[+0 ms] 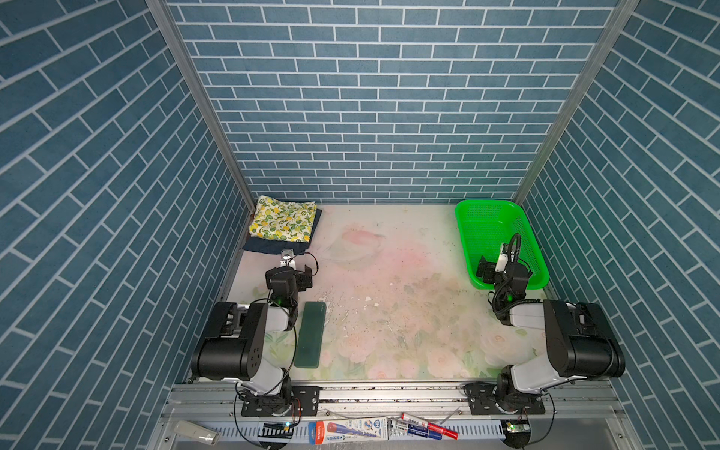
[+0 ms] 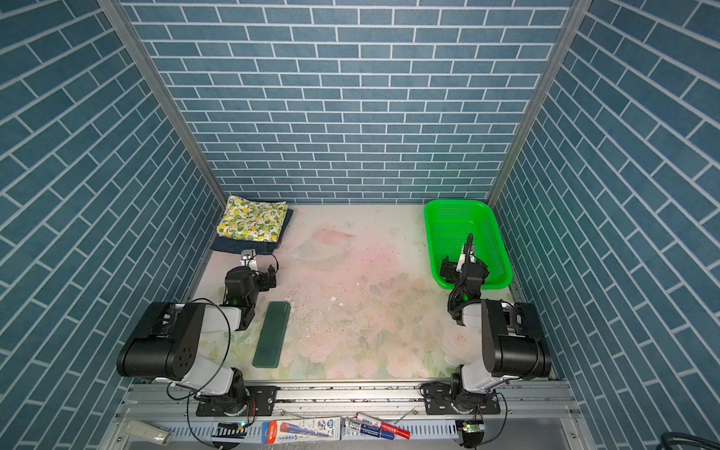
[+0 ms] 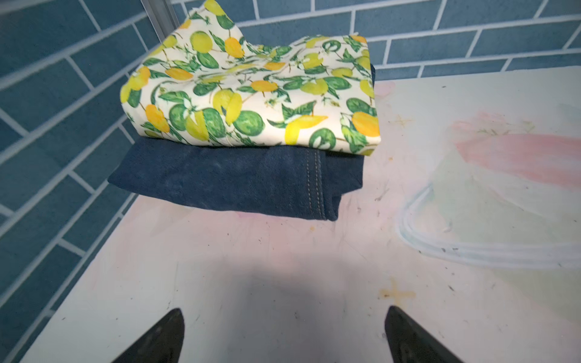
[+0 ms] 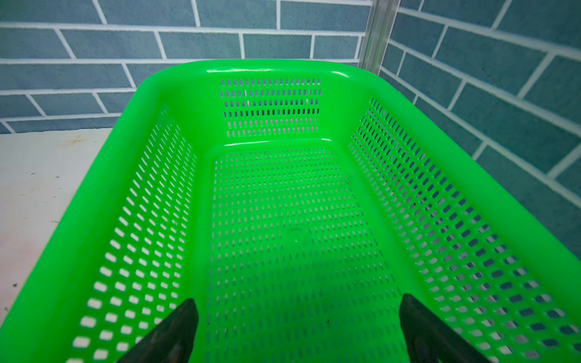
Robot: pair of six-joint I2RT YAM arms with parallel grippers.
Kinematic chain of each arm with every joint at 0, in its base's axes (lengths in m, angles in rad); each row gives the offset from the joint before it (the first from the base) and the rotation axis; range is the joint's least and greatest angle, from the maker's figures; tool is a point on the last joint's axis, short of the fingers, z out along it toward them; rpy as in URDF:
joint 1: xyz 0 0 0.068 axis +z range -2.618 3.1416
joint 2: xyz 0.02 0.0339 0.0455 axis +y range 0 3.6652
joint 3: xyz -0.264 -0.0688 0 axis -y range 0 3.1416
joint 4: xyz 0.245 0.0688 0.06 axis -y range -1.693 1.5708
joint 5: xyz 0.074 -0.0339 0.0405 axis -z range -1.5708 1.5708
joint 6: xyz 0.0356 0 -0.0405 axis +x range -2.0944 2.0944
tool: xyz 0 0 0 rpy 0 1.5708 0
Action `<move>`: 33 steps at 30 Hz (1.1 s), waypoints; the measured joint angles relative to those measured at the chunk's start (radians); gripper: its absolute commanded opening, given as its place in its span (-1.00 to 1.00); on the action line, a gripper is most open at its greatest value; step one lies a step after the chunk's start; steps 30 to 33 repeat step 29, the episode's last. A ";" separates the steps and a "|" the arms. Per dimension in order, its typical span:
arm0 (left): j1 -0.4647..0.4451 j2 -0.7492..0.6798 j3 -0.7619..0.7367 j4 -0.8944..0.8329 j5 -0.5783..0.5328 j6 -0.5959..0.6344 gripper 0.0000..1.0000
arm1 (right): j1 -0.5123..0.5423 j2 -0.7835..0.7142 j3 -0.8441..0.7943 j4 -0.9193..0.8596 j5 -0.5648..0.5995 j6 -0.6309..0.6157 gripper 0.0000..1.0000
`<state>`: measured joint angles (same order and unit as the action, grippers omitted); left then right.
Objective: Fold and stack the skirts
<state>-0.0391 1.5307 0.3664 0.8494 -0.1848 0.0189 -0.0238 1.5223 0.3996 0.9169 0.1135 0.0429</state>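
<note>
Two folded and stacked; third unseen.
Ahead of my wide left claw (image 3: pixel 283 314), lemon skirt (image 3: pixel 251 94) tops denim skirt (image 3: pixel 220 179); right claw (image 4: pixel 298 301) wide too.

denim skirt (image 3: pixel 226 179) — dark blue | printed skirt (image 3: pixel 251 94) — cream, yellow lemons, green leaves

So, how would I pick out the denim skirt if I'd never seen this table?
Look to the far left corner of the table in a top view. A folded pile sits there. The denim skirt is the dark blue layer with pale stitching, lying under the lemon-print skirt.
</note>
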 measured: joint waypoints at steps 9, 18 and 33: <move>-0.001 0.000 0.000 0.038 -0.016 0.005 0.99 | -0.001 0.000 0.000 0.010 -0.014 -0.001 0.98; -0.001 0.000 0.000 0.047 -0.017 0.009 0.99 | -0.001 0.000 0.000 0.012 -0.030 -0.010 0.98; -0.001 0.000 0.000 0.046 -0.017 0.012 0.99 | -0.014 0.000 0.001 0.003 -0.064 -0.010 0.98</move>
